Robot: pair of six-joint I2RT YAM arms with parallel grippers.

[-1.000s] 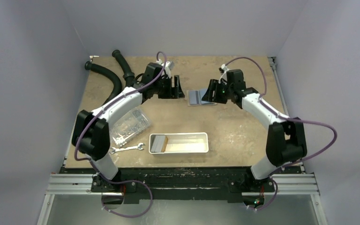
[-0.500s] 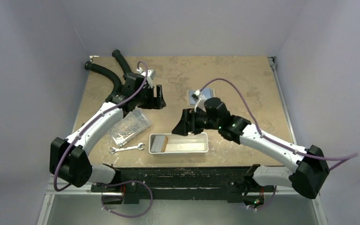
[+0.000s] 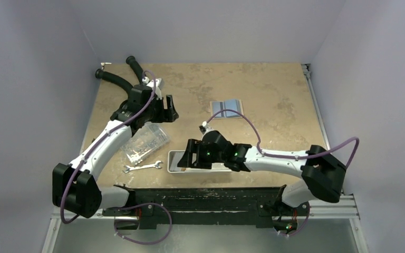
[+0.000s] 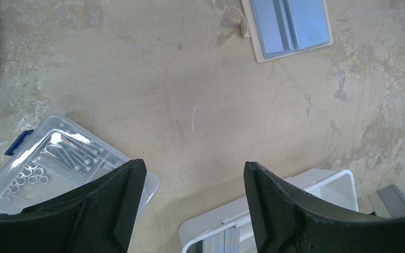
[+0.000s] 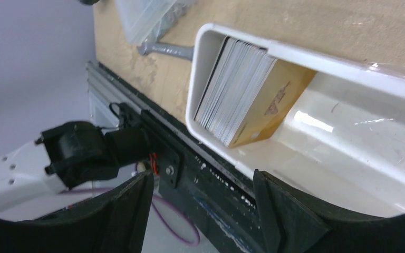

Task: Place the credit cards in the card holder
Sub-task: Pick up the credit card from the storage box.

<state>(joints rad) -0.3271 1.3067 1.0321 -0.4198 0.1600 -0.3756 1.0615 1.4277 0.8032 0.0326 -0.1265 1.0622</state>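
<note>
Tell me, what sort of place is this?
Likely a robotics lab test bench: a left arm and right arm bolted at the edge of a walled-in table, with practice props like a tray of credit cards.

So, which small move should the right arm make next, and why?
Probably lower the right gripper onto the credit cards and close on the outermost one. Its jaws are open and empty above the stack standing on edge at one end of the white tray, and the card holder lies open, with no card visible on it.
</note>
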